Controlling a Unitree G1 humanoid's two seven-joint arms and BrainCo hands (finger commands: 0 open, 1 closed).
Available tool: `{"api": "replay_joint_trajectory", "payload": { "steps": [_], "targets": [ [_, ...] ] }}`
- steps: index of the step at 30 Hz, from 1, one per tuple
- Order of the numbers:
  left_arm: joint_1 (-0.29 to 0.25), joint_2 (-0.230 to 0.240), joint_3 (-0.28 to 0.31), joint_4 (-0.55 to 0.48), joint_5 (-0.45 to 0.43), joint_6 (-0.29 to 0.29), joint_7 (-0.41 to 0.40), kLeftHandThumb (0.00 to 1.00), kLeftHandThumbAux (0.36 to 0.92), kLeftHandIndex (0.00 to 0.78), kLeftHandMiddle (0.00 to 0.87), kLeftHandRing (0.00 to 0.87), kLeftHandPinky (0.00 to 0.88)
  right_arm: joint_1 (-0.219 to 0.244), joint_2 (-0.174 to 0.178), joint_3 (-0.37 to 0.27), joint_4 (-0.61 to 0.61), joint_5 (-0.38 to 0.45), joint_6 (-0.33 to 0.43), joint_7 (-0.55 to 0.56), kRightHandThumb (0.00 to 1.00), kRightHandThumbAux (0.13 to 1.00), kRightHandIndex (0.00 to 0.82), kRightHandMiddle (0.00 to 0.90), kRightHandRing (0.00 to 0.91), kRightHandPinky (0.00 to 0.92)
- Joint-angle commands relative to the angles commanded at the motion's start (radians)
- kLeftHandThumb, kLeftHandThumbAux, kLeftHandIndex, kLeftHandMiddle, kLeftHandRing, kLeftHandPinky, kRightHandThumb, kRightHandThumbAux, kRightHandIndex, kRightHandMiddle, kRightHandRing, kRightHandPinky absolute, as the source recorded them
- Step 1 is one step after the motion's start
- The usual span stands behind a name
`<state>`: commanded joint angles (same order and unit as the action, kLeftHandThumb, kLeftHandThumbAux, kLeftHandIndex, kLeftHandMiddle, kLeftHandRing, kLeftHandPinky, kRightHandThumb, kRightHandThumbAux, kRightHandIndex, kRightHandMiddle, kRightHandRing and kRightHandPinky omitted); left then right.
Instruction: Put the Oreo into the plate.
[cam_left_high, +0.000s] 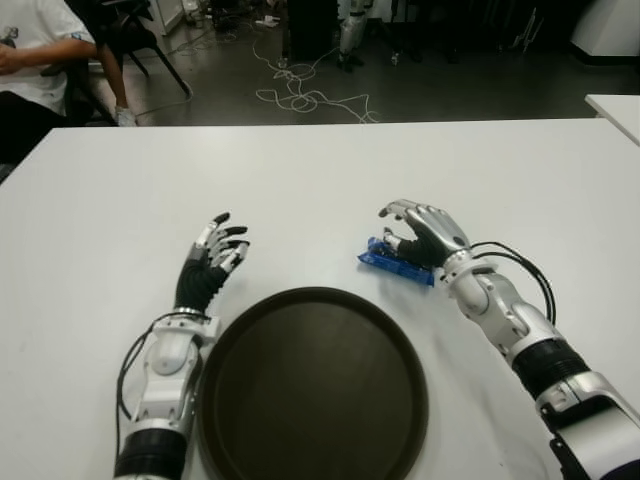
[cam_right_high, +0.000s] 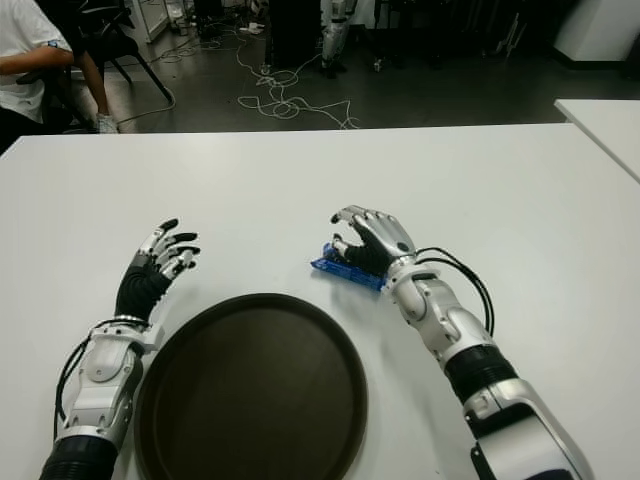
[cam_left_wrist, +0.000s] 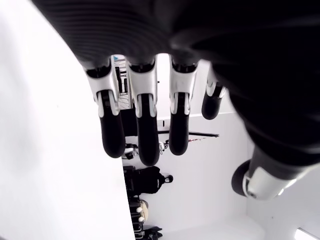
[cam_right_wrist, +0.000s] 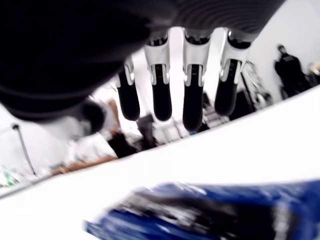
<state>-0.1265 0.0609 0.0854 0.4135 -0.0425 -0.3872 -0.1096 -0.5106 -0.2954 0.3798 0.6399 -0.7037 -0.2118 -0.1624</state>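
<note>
Dark round plate (cam_left_high: 312, 390) sits nearest on the white table (cam_left_high: 300, 180). My left hand (cam_left_high: 212, 262) hovers at its left rim, fingers spread, empty. My right hand (cam_left_high: 425, 235) arches, fingers extended, over the blue Oreo pack (cam_left_high: 392, 262), not gripping it, just right and beyond.

A robotics lab or workshop room. A large plain white worktop (cam_left_high: 320, 170) fills the near part of the scene. Beyond its far edge lies a dark grey hard floor (cam_left_high: 450, 90) with a loose tangle of white cables (cam_left_high: 300, 95) across it. At the far left a seated person in a white shirt (cam_left_high: 35, 50) sits beside a black chair (cam_left_high: 130, 35). Dark equipment stands along the far wall, and the corner of a second white table (cam_left_high: 618, 108) shows at the right.
</note>
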Motion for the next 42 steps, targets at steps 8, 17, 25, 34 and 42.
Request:
{"api": "replay_joint_trajectory", "payload": {
  "steps": [8,17,25,34,42],
  "targets": [
    [0.005,0.005,0.001,-0.006,0.003,0.006,-0.001,0.396,0.615,0.116,0.26,0.288,0.313,0.002,-0.026,0.058,-0.043,-0.085,0.099,0.017,0.335,0.334,0.0,0.0,0.0,0.015],
    [0.012,0.005,0.002,-0.022,-0.002,0.019,-0.003,0.39,0.599,0.108,0.258,0.288,0.318,0.004,-0.047,0.115,-0.1,-0.156,0.189,0.095,0.296,0.351,0.0,0.0,0.0,0.0],
    [0.017,0.004,0.004,-0.034,-0.001,0.035,0.0,0.402,0.598,0.112,0.264,0.29,0.318,0.007,-0.051,0.13,-0.124,-0.164,0.211,0.125,0.283,0.354,0.0,0.0,0.0,0.0],
    [0.016,0.006,0.004,-0.038,0.002,0.037,-0.001,0.397,0.62,0.121,0.268,0.292,0.321,0.005,-0.046,0.135,-0.13,-0.163,0.236,0.13,0.229,0.341,0.0,0.0,0.0,0.0],
    [0.017,0.006,0.005,-0.04,0.003,0.041,0.002,0.377,0.588,0.118,0.272,0.296,0.323,0.009,-0.045,0.136,-0.147,-0.164,0.257,0.137,0.189,0.355,0.0,0.0,0.0,0.0]
  ]
}}
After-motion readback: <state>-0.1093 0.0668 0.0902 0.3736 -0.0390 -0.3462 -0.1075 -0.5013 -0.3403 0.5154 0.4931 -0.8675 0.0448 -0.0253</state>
